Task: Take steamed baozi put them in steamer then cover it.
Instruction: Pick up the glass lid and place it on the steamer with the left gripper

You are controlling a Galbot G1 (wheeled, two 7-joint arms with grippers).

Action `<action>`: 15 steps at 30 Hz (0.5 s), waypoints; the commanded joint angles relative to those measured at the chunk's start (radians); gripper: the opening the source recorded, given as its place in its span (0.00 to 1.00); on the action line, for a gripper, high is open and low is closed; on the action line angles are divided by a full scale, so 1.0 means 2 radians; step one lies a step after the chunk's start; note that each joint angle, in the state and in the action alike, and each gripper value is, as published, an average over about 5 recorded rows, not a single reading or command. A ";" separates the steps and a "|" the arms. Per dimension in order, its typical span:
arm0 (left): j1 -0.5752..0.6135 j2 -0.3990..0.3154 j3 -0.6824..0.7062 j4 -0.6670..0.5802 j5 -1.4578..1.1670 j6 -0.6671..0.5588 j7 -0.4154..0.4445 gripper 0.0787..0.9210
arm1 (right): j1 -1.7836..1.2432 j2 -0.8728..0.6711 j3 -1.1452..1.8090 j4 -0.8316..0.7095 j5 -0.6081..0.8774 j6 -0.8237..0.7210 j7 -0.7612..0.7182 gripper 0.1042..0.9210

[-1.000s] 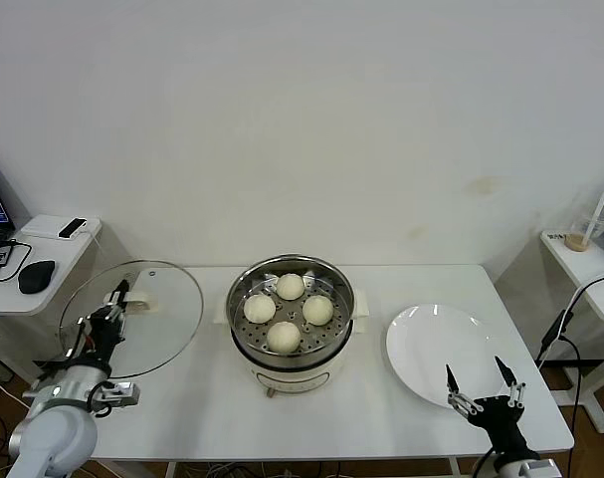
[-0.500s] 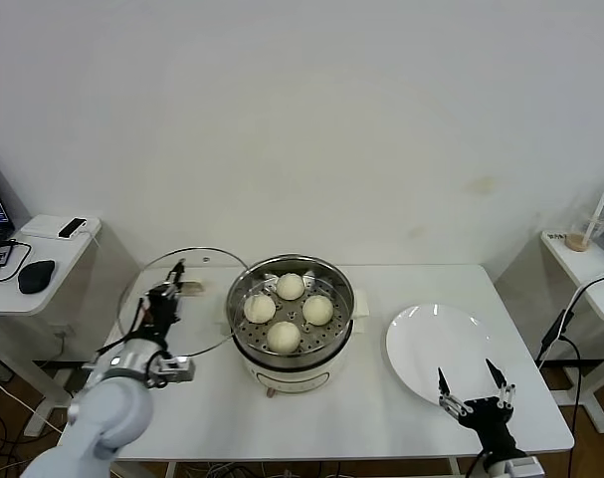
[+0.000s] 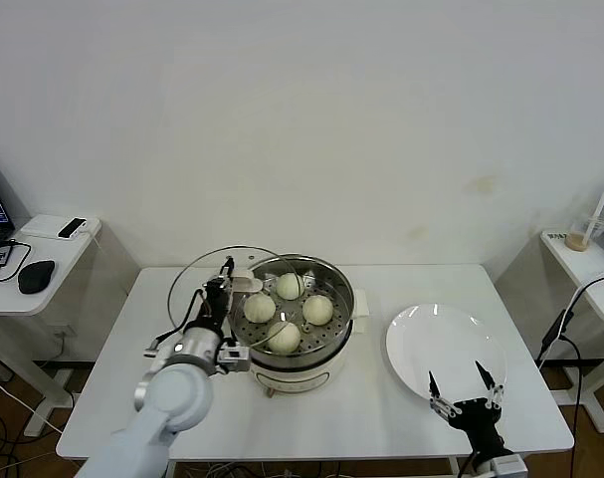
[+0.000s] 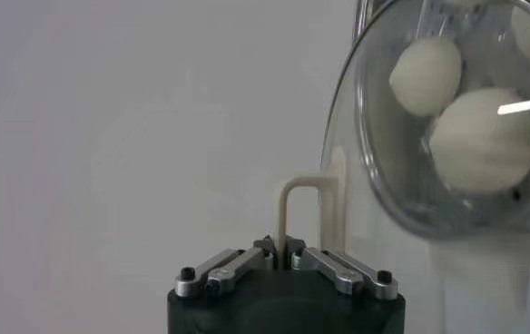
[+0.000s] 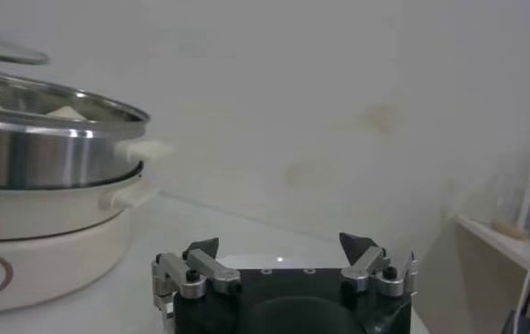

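Baozi (image 3: pixel 285 337), four of them, sit on the perforated tray inside the steamer (image 3: pixel 292 358) at table centre; loading looks complete, covering is not. At left, the left gripper (image 3: pixel 218 296) is clamped tight on the cream handle of the cover (image 3: pixel 197 289), and the glass lid hangs above the table, overlapping much of the steamer's left half, not seated. Left wrist view confirms the fingers pinched on the handle loop (image 4: pixel 288 213), with buns seen through the glass. Risk, as I judge it: the lid is off-centre, so lowering now would land its metal rim on the pot edge, leaving it tilted or sliding off; the narrow pinch could also let it swing. At right, the right gripper (image 3: pixel 458 391) idles with jaws spread wide, empty, near the white plate (image 3: pixel 431 339).
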 commanded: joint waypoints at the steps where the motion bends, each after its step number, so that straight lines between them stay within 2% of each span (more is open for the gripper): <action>1: -0.041 -0.088 0.056 0.025 0.051 0.017 0.025 0.07 | 0.001 0.003 -0.007 -0.011 -0.013 0.000 0.001 0.88; 8: -0.046 -0.135 0.068 0.055 0.066 0.019 0.022 0.07 | 0.002 0.003 -0.011 -0.015 -0.014 0.001 0.000 0.88; 15: -0.041 -0.157 0.069 0.076 0.083 0.019 0.022 0.07 | 0.001 0.005 -0.016 -0.019 -0.018 0.002 0.000 0.88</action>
